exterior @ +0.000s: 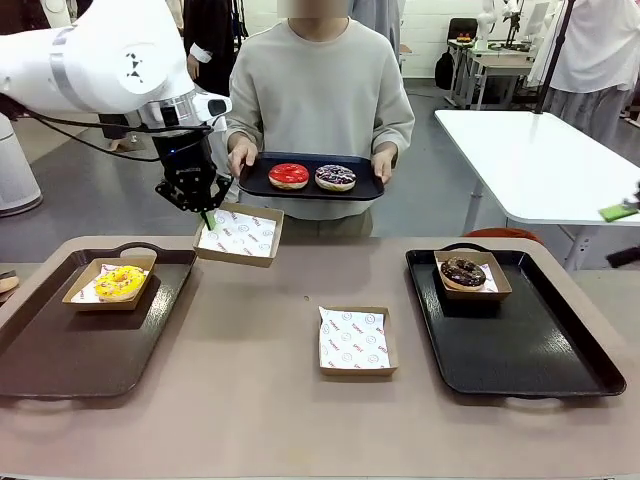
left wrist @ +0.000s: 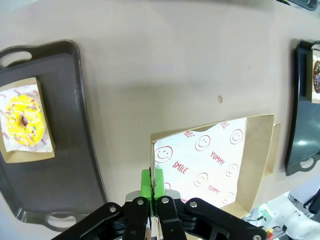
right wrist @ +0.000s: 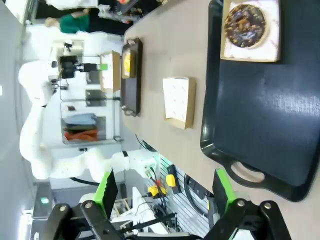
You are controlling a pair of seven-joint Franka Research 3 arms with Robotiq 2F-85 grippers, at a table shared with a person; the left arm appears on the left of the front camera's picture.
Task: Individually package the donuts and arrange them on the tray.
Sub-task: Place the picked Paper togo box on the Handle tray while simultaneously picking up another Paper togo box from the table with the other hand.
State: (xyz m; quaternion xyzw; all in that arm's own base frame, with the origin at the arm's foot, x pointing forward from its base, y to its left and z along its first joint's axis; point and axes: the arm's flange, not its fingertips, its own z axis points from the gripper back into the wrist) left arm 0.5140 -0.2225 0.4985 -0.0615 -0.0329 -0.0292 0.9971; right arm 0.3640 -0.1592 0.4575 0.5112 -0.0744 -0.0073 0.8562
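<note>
My left gripper (exterior: 207, 216) is shut on the left rim of an empty paper-lined cardboard box (exterior: 240, 235) and holds it above the table's far left. In the left wrist view the gripper (left wrist: 152, 183) pinches that box (left wrist: 215, 160) at its edge. The yellow-iced donut (exterior: 120, 281) sits in a box on the left tray (exterior: 60, 345). The chocolate-topped donut (exterior: 463, 271) sits in a box on the right tray (exterior: 530, 345). The person holds a small black tray (exterior: 370, 187) carrying the red-glazed donut (exterior: 288, 175) and the sprinkled dark donut (exterior: 335, 177). My right gripper (right wrist: 165, 192) hangs open off to the right of the right tray (right wrist: 260, 100).
Another empty lined box (exterior: 355, 340) lies on the bare table between the two trays. A white table (exterior: 540, 160) stands behind at the right. The person stands at the far edge, directly behind the held box.
</note>
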